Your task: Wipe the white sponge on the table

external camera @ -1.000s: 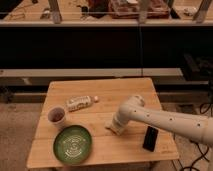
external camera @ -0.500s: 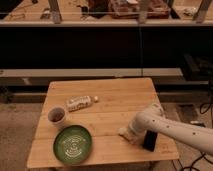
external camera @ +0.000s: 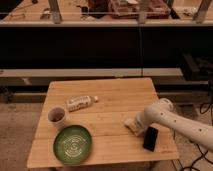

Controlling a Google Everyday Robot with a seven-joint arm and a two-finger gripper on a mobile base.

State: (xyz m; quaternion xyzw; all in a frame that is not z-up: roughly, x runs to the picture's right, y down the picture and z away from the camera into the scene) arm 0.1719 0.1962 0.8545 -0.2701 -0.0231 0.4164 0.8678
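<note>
The table [external camera: 115, 92] is a square light wooden one with a planked top. My gripper [external camera: 134, 125] is at the end of the white arm [external camera: 170, 120], which reaches in from the right. It is low over the right front part of the table top. A small pale cream block, the white sponge [external camera: 130, 123], shows at the arm's tip against the table top. The arm hides part of it.
A black flat device [external camera: 150, 138] lies just right of and in front of the gripper. A green plate [external camera: 73, 144] is at front left, a cup [external camera: 56, 116] behind it, a white-labelled bottle [external camera: 80, 103] and tiny white cap [external camera: 96, 98] at centre left.
The gripper and the pale block have slid to the right across the table top, from near the middle towards the black device. Nothing else has moved.
</note>
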